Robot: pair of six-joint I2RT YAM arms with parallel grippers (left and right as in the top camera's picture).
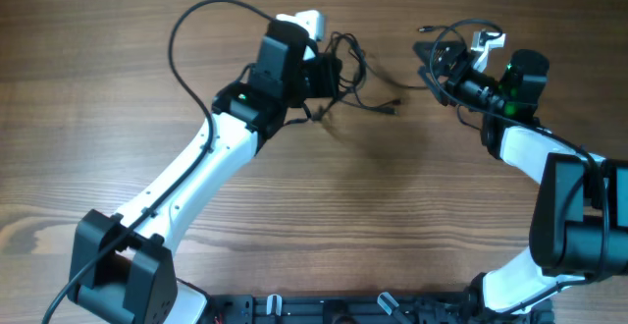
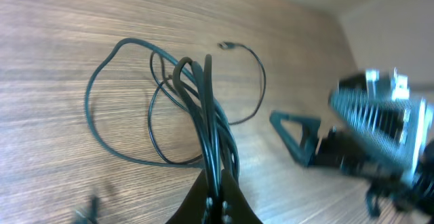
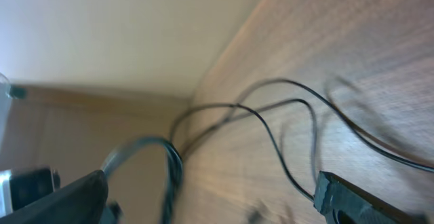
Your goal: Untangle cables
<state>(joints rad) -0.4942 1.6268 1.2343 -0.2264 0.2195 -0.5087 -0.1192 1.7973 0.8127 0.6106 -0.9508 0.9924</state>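
Note:
Thin dark-green cables (image 2: 122, 119) hang in loose loops over the wooden table, one small plug end (image 2: 224, 45) at the far side. My left gripper (image 2: 214, 187) is shut on a bundle of these cables, the strands running up from between its fingers. Overhead, the left gripper (image 1: 329, 72) sits at the back middle with the cables (image 1: 368, 100) trailing right. My right gripper (image 1: 435, 69) is open a little to the right, with another cable loop (image 1: 453, 29) by it. In the right wrist view the gripper (image 3: 210, 197) stands wide, thin cables (image 3: 285, 115) hanging over the table ahead.
The left arm's own thick black cable (image 1: 186, 29) arcs over the table (image 1: 373, 196) at the back left. The table's far edge and a pale wall (image 3: 122, 34) are close behind the right gripper. The right gripper (image 2: 298, 136) shows blurred in the left wrist view.

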